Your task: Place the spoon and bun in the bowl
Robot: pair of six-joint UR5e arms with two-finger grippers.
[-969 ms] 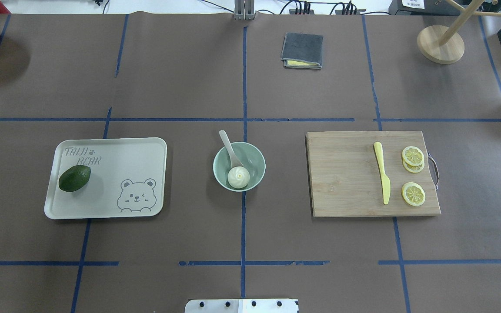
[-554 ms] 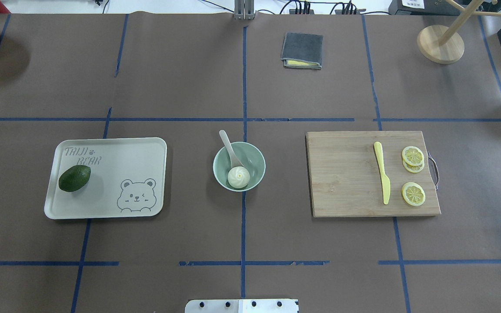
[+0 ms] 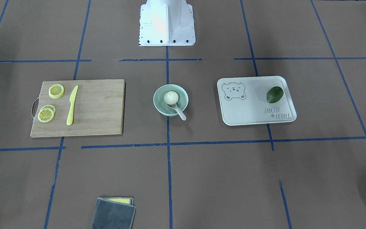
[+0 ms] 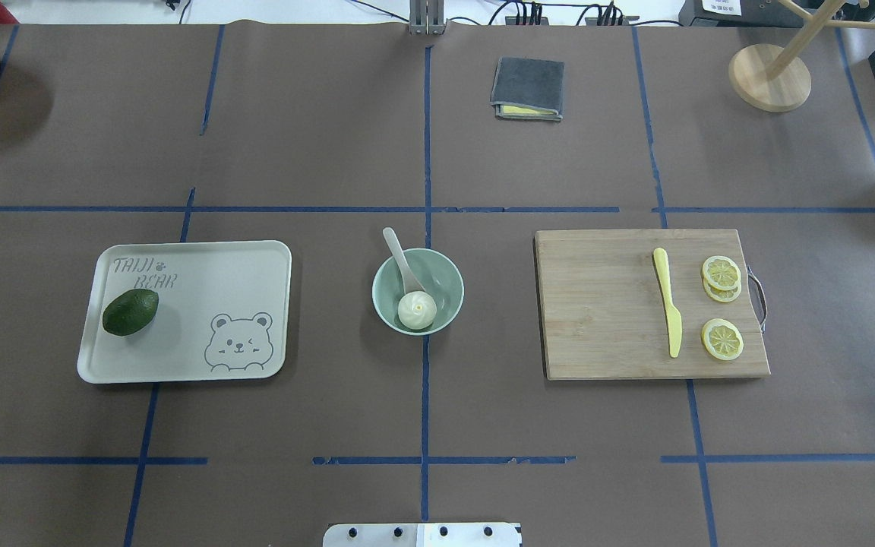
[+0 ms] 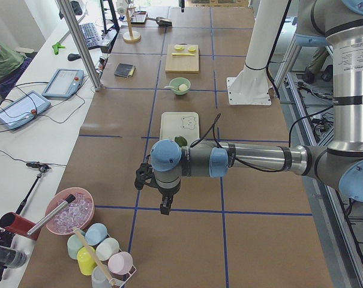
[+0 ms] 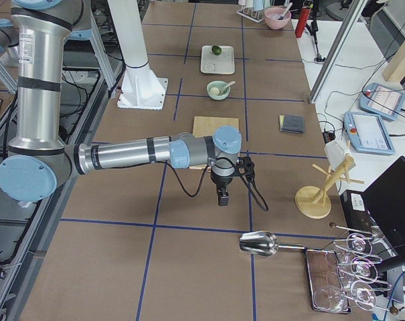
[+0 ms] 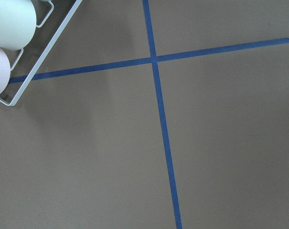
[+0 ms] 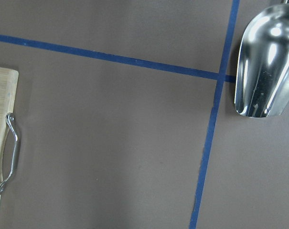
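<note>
The mint-green bowl (image 4: 449,277) stands at the table's middle. The white bun (image 4: 416,309) lies inside it. The pale spoon (image 4: 399,258) has its scoop in the bowl beside the bun, and its handle leans out over the far-left rim. All three also show in the front view: bowl (image 3: 159,102), bun (image 3: 171,97), spoon (image 3: 179,112). My left gripper (image 5: 164,207) hangs over the table far off to the left. My right gripper (image 6: 222,198) hangs far off to the right, past the cutting board. Neither shows in the overhead view, but both are open.
A bear tray (image 4: 255,262) with an avocado (image 4: 130,311) lies left of the bowl. A cutting board (image 4: 597,304) with a yellow knife (image 4: 669,304) and lemon slices (image 4: 721,338) lies right. A grey cloth (image 4: 529,87), a metal scoop (image 8: 266,62) and a cup rack (image 5: 100,252) are further off.
A dark part of my right arm at the overhead view's right edge has moved out of that view. Bowl, bun and spoon have not moved.
</note>
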